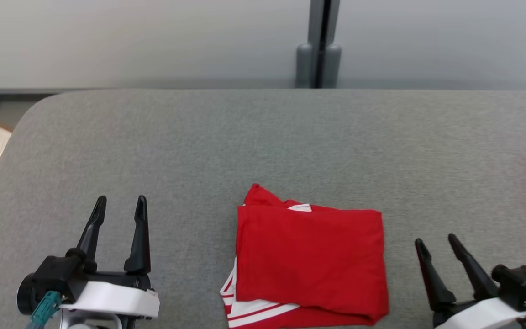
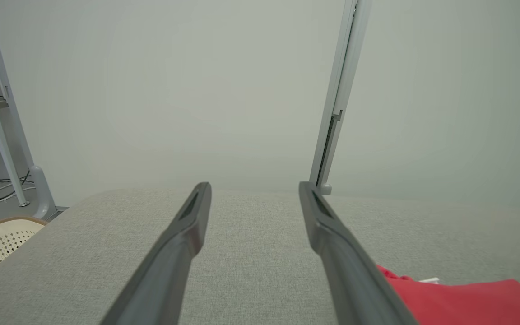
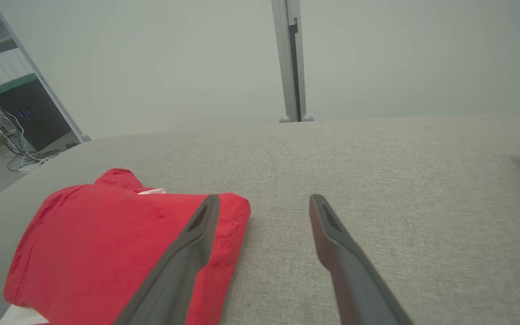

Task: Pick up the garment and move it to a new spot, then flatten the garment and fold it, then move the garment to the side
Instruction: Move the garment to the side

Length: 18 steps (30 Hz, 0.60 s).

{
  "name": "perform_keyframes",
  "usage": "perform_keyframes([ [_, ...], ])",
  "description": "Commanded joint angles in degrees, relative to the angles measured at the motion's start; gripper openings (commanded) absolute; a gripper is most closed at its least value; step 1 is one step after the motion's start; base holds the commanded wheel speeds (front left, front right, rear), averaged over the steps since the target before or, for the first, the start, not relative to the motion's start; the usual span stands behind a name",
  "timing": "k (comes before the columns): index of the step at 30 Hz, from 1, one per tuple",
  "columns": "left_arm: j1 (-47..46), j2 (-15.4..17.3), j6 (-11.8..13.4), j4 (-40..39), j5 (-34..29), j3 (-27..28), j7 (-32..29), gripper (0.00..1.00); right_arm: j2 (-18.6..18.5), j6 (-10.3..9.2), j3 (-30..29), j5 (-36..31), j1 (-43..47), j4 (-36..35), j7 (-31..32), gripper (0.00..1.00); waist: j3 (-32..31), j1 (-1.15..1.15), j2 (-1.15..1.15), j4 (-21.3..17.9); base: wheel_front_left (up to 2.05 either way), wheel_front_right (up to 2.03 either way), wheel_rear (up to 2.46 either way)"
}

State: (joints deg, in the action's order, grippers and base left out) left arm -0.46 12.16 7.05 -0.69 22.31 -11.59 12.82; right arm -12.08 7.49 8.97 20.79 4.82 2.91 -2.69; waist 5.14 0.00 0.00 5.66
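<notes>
Light is bright, even and diffuse. Shadows are faint and soft-edged beside the red garment (image 1: 311,260). Wrist views bend lines at the edges; the near fingers (image 2: 174,262) look soft.

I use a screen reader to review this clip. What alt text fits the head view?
A folded red garment with white stripes lies at lower centre on a grey fabric table. The left gripper and right gripper flank it, jaws open, holding nothing.

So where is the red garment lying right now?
In the head view the folded red garment lies on the grey table, near the bottom edge and slightly right of centre, between the left gripper and the right gripper, apart from both.
</notes>
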Motion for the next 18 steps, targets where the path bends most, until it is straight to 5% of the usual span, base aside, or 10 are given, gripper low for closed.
perform_keyframes([
  [1, -1.6, 0.0, -0.4, 0.5, -0.4, 0.0, 0.5, 1.00, 0.2, -0.01, 1.1, 1.1, -1.7, 2.1, -1.0, 1.00, 2.8, 0.00, 0.00, 2.8, 0.00, 0.00, 0.00],
  [9, -5.5, -2.1, -1.8, 3.2, -0.7, -0.5, 1.9, 1.00, 1.2, -0.01, 7.6, 7.4, -6.3, 17.9, -1.9, 1.00, 5.1, 0.00, 0.00, 6.5, 0.00, 0.00, 0.00],
  [10, -5.8, -2.3, -1.9, 3.4, -0.7, -0.5, 2.0, 1.00, 1.4, -0.01, 8.3, 8.5, -6.5, 19.7, -1.3, 0.76, 5.3, 0.00, 0.00, 6.6, 0.00, 0.00, 0.00],
  [12, -6.1, -2.5, -2.0, 3.8, -0.9, -0.2, 2.2, 1.00, 1.2, -0.01, 9.7, 10.0, -7.1, 22.1, -1.4, 0.00, 5.3, 0.00, 0.00, 6.8, 0.00, 0.00, 0.00],
  [18, -6.3, -2.7, -2.4, 3.9, -1.7, 0.2, 2.3, 1.00, -0.8, -0.01, 12.0, 11.5, -9.2, 24.2, -3.5, 0.00, 5.7, 0.00, 0.00, 6.0, 0.00, 0.00, 0.00],
])
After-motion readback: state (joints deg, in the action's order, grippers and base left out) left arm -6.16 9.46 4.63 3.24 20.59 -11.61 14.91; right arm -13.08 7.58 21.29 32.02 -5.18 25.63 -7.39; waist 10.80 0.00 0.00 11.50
